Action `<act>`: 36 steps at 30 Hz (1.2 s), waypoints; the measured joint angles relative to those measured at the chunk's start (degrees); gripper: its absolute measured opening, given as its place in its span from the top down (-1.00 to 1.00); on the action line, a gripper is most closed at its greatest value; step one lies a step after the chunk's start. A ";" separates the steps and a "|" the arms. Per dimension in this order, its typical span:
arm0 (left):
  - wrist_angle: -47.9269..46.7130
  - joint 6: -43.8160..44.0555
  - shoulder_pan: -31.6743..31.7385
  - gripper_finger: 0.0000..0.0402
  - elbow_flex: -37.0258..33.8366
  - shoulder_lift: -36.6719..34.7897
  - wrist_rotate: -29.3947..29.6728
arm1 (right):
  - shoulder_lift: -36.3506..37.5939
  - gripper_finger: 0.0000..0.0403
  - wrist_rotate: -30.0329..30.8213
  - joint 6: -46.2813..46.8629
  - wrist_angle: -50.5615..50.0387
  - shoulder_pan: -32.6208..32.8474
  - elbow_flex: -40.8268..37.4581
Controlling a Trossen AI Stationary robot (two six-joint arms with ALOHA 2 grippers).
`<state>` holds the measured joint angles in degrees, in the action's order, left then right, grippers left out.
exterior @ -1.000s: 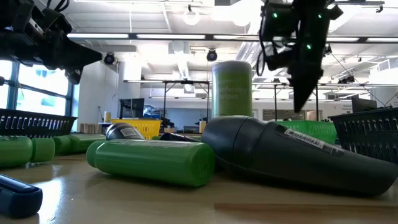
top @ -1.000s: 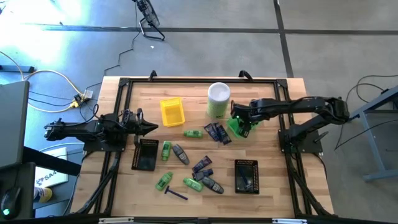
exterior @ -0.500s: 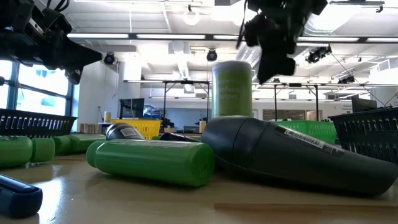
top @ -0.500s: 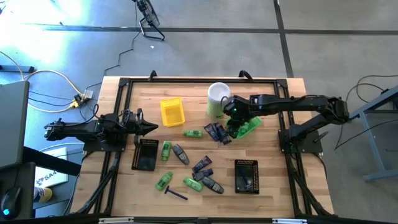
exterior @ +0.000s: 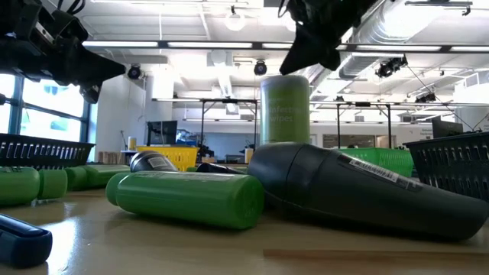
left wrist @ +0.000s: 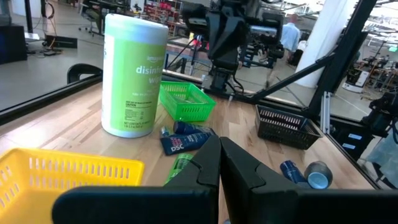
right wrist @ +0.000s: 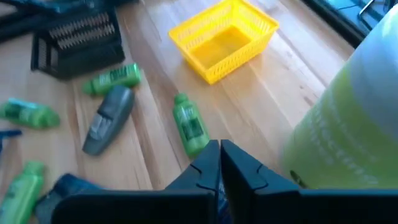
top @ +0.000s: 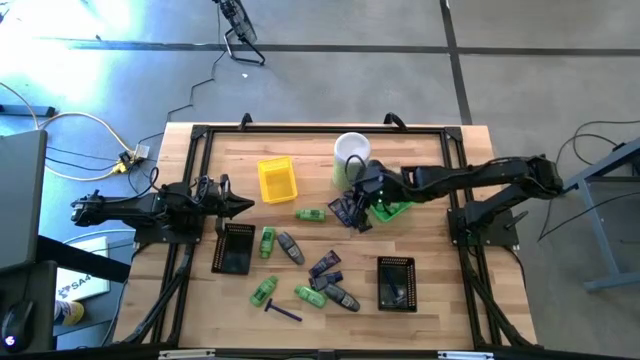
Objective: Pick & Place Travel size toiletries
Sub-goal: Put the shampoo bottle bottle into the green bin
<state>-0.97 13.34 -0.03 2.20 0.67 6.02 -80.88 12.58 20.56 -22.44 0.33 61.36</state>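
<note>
Right arm reaches in from the table's right side, stretched leftward toward mid-table, far half. Right gripper (top: 352, 196) sits at the end of that reach, raised off the surface; in the low view it hangs high at the top of the picture. Its fingers (right wrist: 208, 163) are pressed together, nothing between them.

Left arm is held raised along the left edge, pointing right, approx. level w/ the table's middle. Left gripper (top: 240, 206) is just inside the left side, fingers (left wrist: 210, 163) closed tip to tip, empty. Arm is parked, wrist level, elbow out beyond the table's edge.
</note>
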 joint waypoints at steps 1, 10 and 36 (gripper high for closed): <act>0.00 0.00 0.02 0.98 0.00 0.00 0.00 | 0.07 0.97 0.25 0.35 -1.30 0.46 0.00; 0.24 0.00 0.02 0.98 0.00 0.00 0.04 | 7.05 0.99 6.63 5.44 -10.91 4.18 -1.77; 0.79 0.01 0.00 0.98 -0.04 0.00 -0.37 | 32.80 0.99 8.52 15.42 1.73 4.93 -23.43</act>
<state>-0.19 13.35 -0.03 2.15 0.67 5.65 -48.08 21.10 35.99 -20.70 5.26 37.94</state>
